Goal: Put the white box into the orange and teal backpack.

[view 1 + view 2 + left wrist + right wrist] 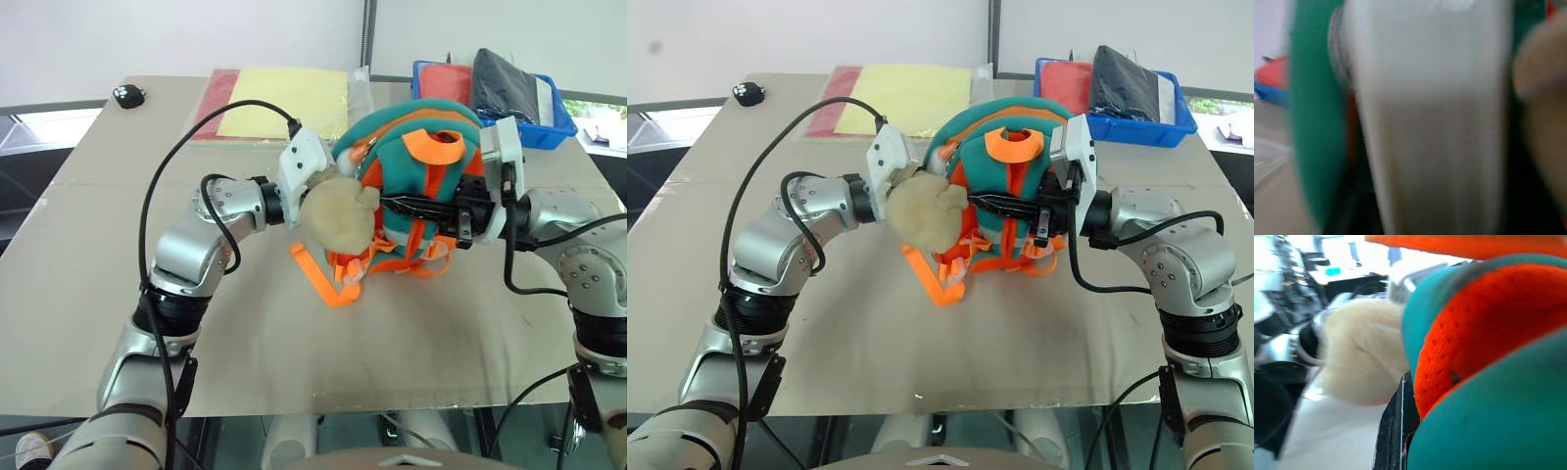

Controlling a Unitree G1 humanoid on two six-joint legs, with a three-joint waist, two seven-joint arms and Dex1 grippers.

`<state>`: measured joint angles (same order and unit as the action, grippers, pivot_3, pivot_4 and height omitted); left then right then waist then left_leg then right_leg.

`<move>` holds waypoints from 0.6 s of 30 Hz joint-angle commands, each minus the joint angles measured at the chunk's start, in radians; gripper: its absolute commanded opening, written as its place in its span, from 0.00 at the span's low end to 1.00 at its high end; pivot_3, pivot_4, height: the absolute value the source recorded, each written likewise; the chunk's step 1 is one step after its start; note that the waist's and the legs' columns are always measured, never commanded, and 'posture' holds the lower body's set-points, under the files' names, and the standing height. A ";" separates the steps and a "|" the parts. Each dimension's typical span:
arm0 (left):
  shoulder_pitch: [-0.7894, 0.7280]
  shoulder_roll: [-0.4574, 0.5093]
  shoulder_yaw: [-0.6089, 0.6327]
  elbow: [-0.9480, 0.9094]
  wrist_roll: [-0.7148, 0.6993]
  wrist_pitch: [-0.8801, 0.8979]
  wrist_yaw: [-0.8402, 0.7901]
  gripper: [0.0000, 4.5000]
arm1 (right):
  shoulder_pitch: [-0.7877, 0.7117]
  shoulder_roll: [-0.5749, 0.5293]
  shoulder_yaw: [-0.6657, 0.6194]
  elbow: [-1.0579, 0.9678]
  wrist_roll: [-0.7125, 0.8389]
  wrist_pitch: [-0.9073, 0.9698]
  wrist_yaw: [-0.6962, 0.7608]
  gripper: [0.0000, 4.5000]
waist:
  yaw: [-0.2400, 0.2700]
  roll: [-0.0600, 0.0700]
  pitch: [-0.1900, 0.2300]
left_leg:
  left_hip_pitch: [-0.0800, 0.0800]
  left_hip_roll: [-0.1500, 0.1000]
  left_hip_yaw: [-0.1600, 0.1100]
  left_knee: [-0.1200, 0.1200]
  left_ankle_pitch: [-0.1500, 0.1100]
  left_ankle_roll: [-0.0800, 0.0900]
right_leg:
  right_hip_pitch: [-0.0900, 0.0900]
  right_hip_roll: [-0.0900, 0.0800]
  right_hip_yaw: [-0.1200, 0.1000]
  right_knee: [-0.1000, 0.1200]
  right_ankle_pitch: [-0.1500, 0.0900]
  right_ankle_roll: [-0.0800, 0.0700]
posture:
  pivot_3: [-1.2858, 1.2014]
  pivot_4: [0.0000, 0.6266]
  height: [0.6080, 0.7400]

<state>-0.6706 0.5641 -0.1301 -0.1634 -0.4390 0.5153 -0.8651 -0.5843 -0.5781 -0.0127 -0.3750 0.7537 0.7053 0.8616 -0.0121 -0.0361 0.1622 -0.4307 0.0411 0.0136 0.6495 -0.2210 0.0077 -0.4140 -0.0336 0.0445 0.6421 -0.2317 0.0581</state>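
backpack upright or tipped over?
Upright. The orange and teal backpack stands on the table, top handle loop up, straps trailing down; the right tool is shut on its fabric.

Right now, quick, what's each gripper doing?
Left gripper: hidden behind the beige plush toy; cannot be told.
Right gripper: shut on the orange and teal fabric backpack.

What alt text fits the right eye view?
Two robot arms meet at an orange and teal backpack standing mid-table. The right gripper is shut on its front, and the left gripper sits behind a beige plush toy hanging at the backpack's side. Behind lie yellow and red sheets and a blue bin.
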 commanded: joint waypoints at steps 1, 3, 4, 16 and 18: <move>0.052 0.044 0.225 -0.036 -0.237 0.140 -0.035 0.96 | -0.003 0.005 -0.012 0.004 -0.080 -0.051 -0.075 0.00 | -0.008 0.000 0.000 | 0.000 0.000 0.000 -0.001 0.000 0.000 | -0.001 0.000 0.000 0.000 0.000 0.000 | 0.52 0.24 1.00; 0.087 0.091 0.327 -0.043 -0.360 0.233 -0.069 0.99 | -0.006 0.020 -0.012 0.023 -0.107 -0.056 -0.104 0.00 | -0.018 0.000 0.000 | 0.000 0.001 0.000 0.000 0.000 0.000 | -0.002 0.000 0.000 0.002 0.000 0.000 | 0.52 0.24 1.00; 0.101 0.111 0.365 -0.039 -0.400 0.265 -0.072 0.99 | -0.004 0.024 -0.010 0.024 -0.112 -0.059 -0.106 0.00 | -0.020 0.000 0.000 | 0.000 0.001 0.000 0.000 0.000 0.000 | -0.001 0.000 0.000 0.002 0.000 0.000 | 0.52 0.24 1.00; 0.281 0.118 0.521 -0.165 -1.075 0.636 0.316 0.99 | -0.019 0.063 0.018 0.009 -0.136 -0.041 -0.116 0.00 | 0.002 -0.001 0.000 | 0.001 -0.001 -0.005 0.002 0.000 0.000 | 0.002 -0.003 -0.004 0.003 0.000 0.000 | 0.52 0.24 1.00; 0.278 0.076 0.481 -0.196 -1.087 0.613 0.368 0.99 | -0.021 0.063 0.018 0.003 -0.136 -0.034 -0.118 0.00 | 0.001 -0.001 0.000 | 0.001 -0.001 -0.005 0.002 0.000 0.000 | 0.002 -0.003 -0.004 0.004 0.000 0.000 | 0.52 0.24 1.00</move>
<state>-0.3829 0.6515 0.3657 -0.3070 -1.4905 1.1602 -0.5391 -0.5798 -0.5122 0.0206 -0.3312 0.6055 0.6743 0.7505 -0.0109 -0.0367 0.1623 -0.4296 0.0397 0.0088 0.6518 -0.2208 0.0075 -0.4118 -0.0359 0.0407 0.6457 -0.2313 0.0579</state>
